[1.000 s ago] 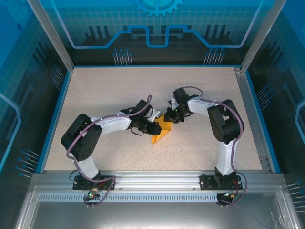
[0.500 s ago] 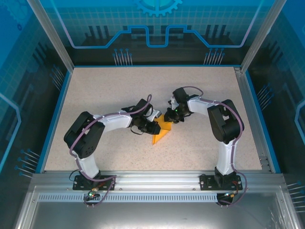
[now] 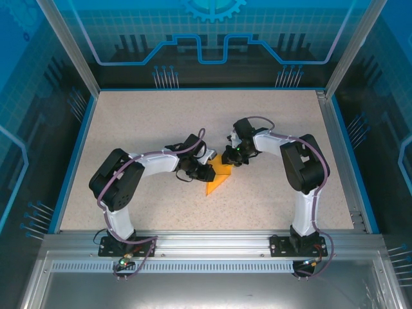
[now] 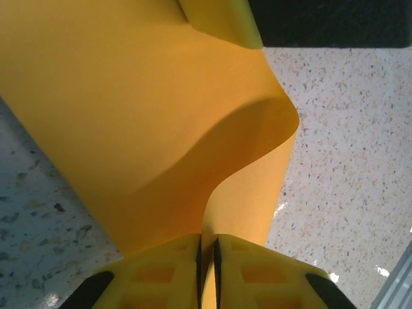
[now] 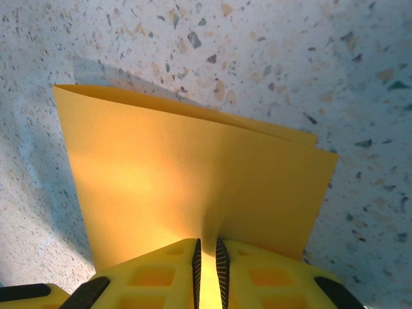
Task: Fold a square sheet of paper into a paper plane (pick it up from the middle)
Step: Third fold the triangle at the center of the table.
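Observation:
The square sheet of paper point(image 3: 219, 178) is orange-yellow and folded, held just above the middle of the table between both arms. My left gripper point(image 3: 208, 172) is shut on its left edge; in the left wrist view the paper point(image 4: 148, 116) curls up from between the yellow fingers point(image 4: 161, 273). My right gripper point(image 3: 233, 159) is shut on the upper right edge; in the right wrist view the doubled sheet point(image 5: 193, 174) spreads out from the pinch point(image 5: 207, 254), with two layers showing at its far edge. A pointed corner hangs toward the near side.
The speckled table point(image 3: 161, 122) is ringed by a blue rim and an aluminium frame point(image 3: 206, 239) along the near edge. The right arm's dark elbow point(image 3: 302, 164) stands to the right of the paper.
The left arm's elbow and forearm have shifted slightly to the right, lowering its gripper slightly at the paper's left edge. The right arm and the paper have stayed almost still.

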Controlling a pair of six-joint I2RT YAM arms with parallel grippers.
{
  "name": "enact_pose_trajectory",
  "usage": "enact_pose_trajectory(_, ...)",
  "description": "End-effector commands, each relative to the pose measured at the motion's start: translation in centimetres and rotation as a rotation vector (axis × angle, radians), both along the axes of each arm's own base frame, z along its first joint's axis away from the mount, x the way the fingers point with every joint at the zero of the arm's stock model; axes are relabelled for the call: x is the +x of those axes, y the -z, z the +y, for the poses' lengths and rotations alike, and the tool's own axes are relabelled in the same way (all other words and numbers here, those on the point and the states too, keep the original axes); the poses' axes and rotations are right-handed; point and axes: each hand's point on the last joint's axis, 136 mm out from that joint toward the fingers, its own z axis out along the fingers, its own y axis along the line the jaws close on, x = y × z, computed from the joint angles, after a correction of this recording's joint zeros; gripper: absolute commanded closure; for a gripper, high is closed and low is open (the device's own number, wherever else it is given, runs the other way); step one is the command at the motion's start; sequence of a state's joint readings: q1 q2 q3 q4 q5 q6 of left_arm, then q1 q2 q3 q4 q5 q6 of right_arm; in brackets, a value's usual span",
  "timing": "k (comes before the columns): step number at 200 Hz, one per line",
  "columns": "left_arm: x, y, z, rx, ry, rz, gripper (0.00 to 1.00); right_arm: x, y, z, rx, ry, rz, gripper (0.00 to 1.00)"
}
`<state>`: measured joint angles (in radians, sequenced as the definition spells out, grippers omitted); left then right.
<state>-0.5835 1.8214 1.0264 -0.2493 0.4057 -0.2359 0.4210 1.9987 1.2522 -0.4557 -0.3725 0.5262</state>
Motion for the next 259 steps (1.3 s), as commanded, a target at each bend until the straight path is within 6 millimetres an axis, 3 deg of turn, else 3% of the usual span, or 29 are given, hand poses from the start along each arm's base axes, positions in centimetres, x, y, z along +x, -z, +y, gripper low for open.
enact_pose_trajectory(1, 1.4, 0.0, 0.1, 0.022, -0.005, -0.036, 0.85, -1.1, 1.9, -0.7, -0.077, -0.006, 0.053, 0.82)
enact_pose_trajectory(259, 0.6, 0.5, 0.7, 0.018, -0.076, 0.021, 0.85, -1.8, 2.8, -1.2, -0.099, 0.022, 0.07, 0.82)
